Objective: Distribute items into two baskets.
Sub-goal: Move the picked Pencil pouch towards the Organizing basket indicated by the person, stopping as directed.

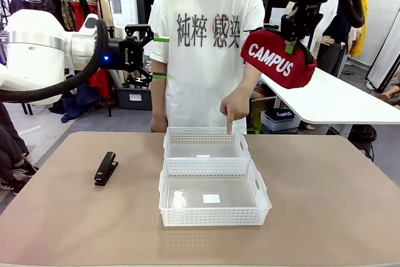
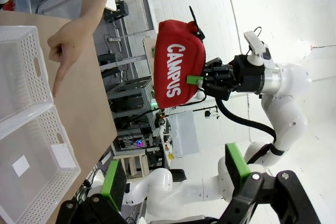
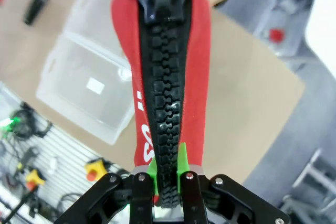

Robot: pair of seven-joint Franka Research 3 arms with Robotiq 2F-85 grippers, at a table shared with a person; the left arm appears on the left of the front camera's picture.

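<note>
We see the right gripper (image 1: pixel 291 46) clamped on the red pouch (image 1: pixel 273 60), high up and right of the far basket (image 1: pixel 206 134). The left gripper (image 1: pixel 160 57) hangs up to that basket's left, fingers spread. The stapler (image 1: pixel 105 168) lies flat left of it; the near basket (image 1: pixel 212 217) seems to touch it. A person's hand (image 1: pixel 236 105) points down at its rim.

On table (image 1: pixel 325 204): far basket (image 1: pixel 200 134) directly behind near basket (image 1: pixel 212 216) (touching); stapler (image 1: pixel 106 168) to their left; pouch (image 1: pixel 278 60) aloft at right.
</note>
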